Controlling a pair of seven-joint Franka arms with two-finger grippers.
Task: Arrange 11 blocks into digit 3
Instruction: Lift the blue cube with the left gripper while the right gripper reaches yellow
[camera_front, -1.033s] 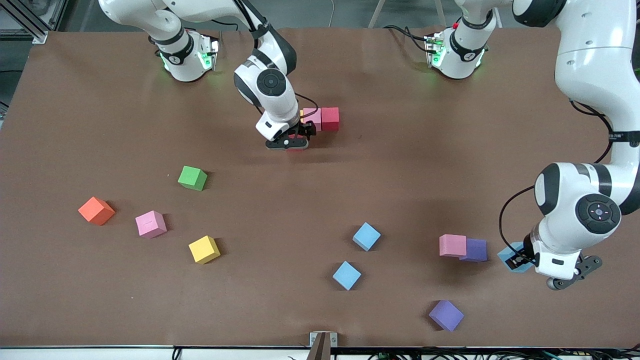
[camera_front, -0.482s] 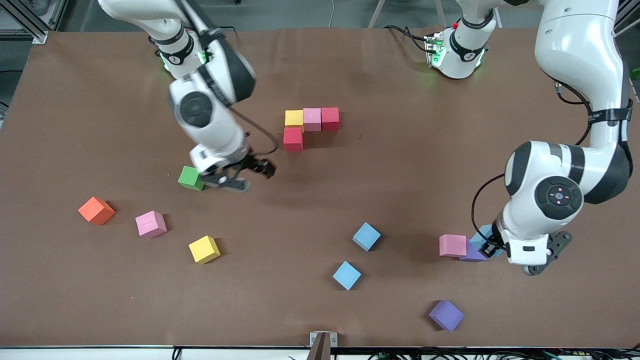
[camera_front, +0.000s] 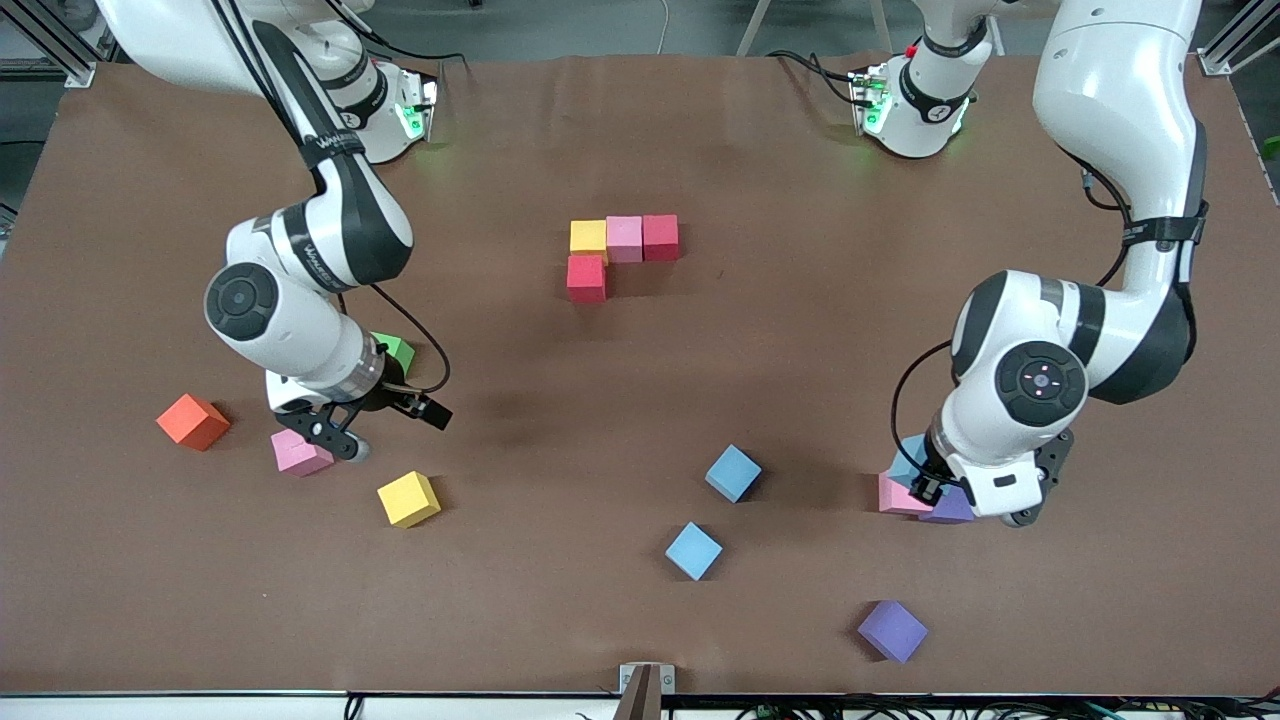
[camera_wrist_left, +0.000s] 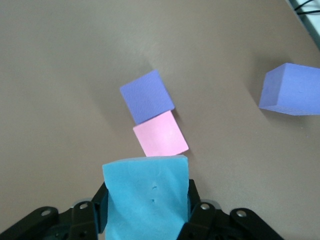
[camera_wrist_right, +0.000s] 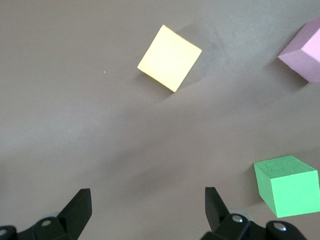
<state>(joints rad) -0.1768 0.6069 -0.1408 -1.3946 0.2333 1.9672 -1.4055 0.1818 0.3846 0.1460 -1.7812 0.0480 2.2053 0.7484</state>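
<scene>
My table top (camera_front: 700, 140) is brown and matt, a bit like paper or felt, with no shine. My arm shells (camera_front: 1110, 100) are smooth white plastic and look glossy, with shiny black bands. The fingers (camera_wrist_right: 80, 207) of my right gripper look like black matt plastic. The light blue block (camera_wrist_left: 147, 195) looks like soft matt foam with tiny dents. The yellow block (camera_wrist_right: 170, 58) and green block (camera_wrist_right: 286, 185) look dull and smooth too
</scene>
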